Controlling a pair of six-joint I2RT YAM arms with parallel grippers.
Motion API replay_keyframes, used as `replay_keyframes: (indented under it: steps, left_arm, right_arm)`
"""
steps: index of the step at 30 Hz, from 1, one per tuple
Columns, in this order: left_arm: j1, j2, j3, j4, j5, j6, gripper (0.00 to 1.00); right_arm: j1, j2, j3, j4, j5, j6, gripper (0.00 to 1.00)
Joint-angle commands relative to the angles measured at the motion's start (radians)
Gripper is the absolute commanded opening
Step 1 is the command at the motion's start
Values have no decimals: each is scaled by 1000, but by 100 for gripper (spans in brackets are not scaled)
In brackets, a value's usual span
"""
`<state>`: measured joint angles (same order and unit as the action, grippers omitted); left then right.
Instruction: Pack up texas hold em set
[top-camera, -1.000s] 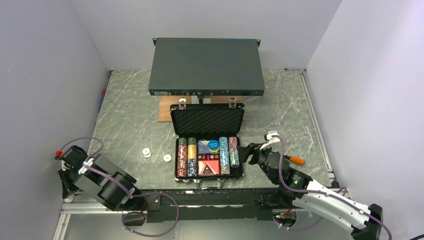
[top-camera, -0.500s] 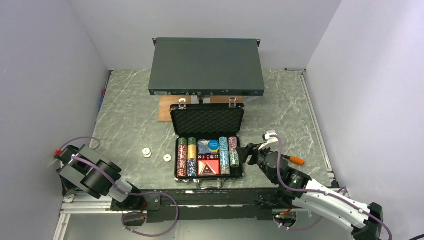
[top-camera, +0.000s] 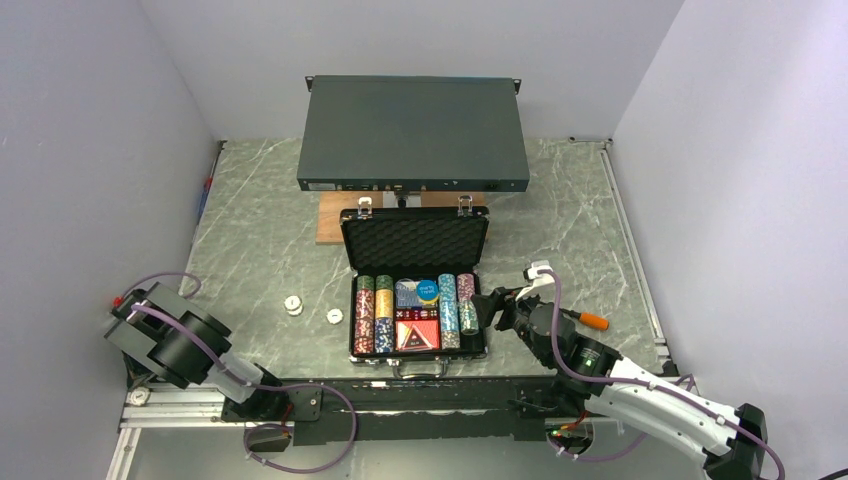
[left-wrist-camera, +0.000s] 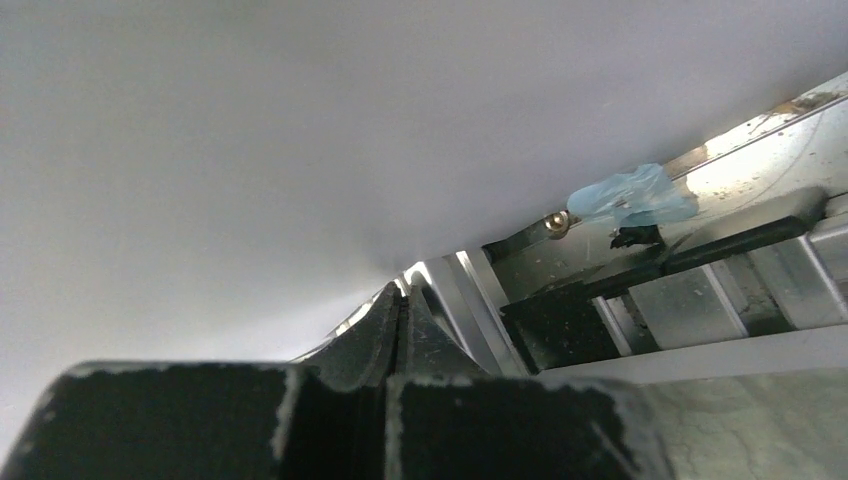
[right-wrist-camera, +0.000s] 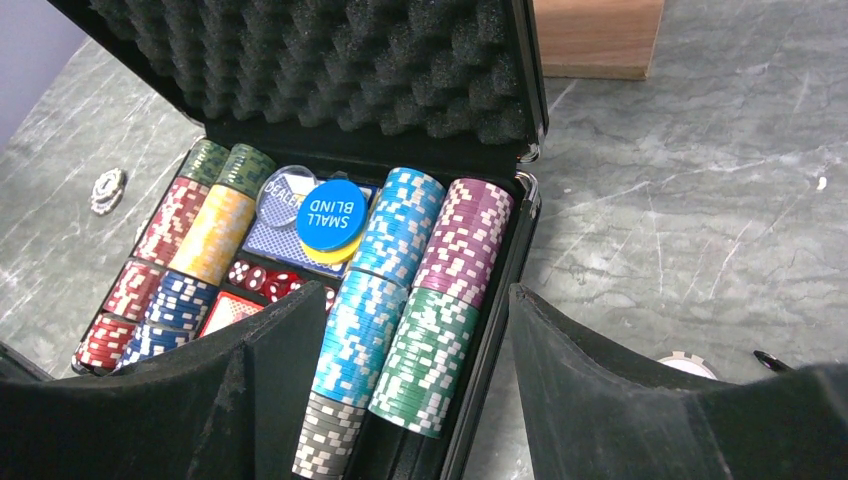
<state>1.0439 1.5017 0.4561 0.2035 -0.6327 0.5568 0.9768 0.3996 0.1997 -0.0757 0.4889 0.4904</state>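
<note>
Crosswise briefcase (top-camera: 351, 312), lid (top-camera: 415, 243) rearward, handle (top-camera: 420, 368) nearward.

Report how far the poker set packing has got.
Done: chip rows, cards and dice sit in the open case. In hand: nothing; right pincer open beside it, left pincer shut, far off. Left: loose chips on the table, then closing the lid.

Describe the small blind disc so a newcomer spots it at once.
Find the open black briefcase mid-table, in front of the grey rack box. In its centre section, between the chip rows, lies the small blind disc. It is the only blue one, printed SMALL BLIND, overlapping a yellow disc and a clear dealer disc.
</note>
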Motion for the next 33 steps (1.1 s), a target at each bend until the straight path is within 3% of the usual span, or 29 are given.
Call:
replay_keyframes:
  steps: [1,11,17,25,33]
  left_arm:
    - [8,37,51,12,10,-12,0]
    - [7,-7,48,-147,-14,-40,0]
    - [-7,-118,1,-202,-2,-61,0]
    - [-119,-159,-31,-334,3,-98,0]
    - [-92,-271,-88,-107,-145,-36,0]
  right_arm:
    - [0,-3,2,47,-4,-7,69]
    - [0,-22,-3,41,3,-5,69]
    - [0,-65,-9,23,11,2,69]
    - [0,-118,-18,2,15,8,70]
    - [1,-129,-20,-2,8,7,70]
